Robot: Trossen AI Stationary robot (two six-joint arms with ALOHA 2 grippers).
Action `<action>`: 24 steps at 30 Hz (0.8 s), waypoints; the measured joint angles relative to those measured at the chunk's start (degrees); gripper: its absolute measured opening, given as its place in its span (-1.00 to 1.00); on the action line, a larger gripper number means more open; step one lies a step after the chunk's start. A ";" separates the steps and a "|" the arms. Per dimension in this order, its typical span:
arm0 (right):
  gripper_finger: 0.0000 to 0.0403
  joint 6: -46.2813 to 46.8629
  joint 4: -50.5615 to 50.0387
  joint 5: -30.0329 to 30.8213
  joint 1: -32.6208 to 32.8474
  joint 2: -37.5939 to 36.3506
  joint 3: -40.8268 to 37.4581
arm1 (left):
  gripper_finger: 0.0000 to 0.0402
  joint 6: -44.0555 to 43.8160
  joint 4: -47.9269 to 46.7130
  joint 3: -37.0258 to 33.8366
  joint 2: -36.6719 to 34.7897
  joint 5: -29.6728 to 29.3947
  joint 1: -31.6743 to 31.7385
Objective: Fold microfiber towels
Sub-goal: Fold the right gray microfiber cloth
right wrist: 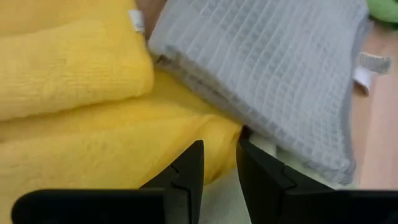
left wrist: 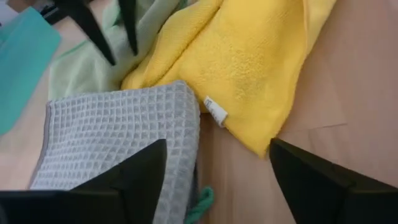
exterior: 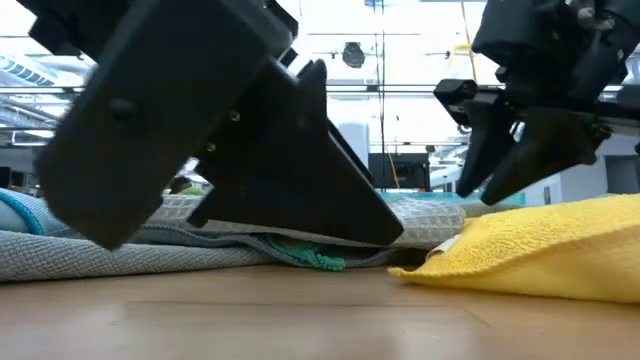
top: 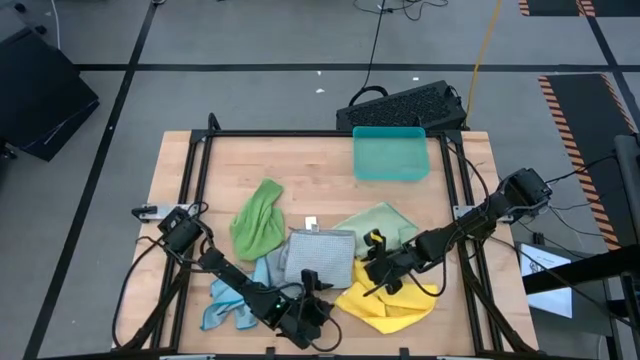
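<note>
From above, the grey towel (top: 318, 256) lay folded mid-bench (top: 320, 160), the yellow towel (top: 385, 305) just right of it and the bright green towel (top: 257, 218) to its left. The left gripper (top: 312, 288) sat at the grey towel's near edge. At bench height, the right gripper (exterior: 520, 150) hung over the yellow towel. The left wrist view showed that arm's fingers (left wrist: 134, 171) spread wide, gripping nothing. The right wrist view showed its fingers (right wrist: 186, 171) narrow, empty, above where yellow met grey.
</note>
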 joint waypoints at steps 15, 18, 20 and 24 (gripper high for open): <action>-0.56 -0.69 8.68 -0.20 0.02 -17.86 -14.75 | 0.29 1.10 -1.38 6.08 -0.17 3.34 4.97; -0.56 0.55 11.18 -0.45 0.02 -23.48 -19.04 | 0.27 1.11 -1.60 6.08 -0.17 4.60 5.70; -0.56 1.13 13.58 -1.40 0.02 -26.60 -21.85 | 0.27 0.90 -2.24 6.08 -0.12 5.58 6.03; -0.56 1.30 19.12 -1.46 0.04 -31.20 -27.33 | 0.27 0.78 -2.38 6.08 -0.07 5.27 6.12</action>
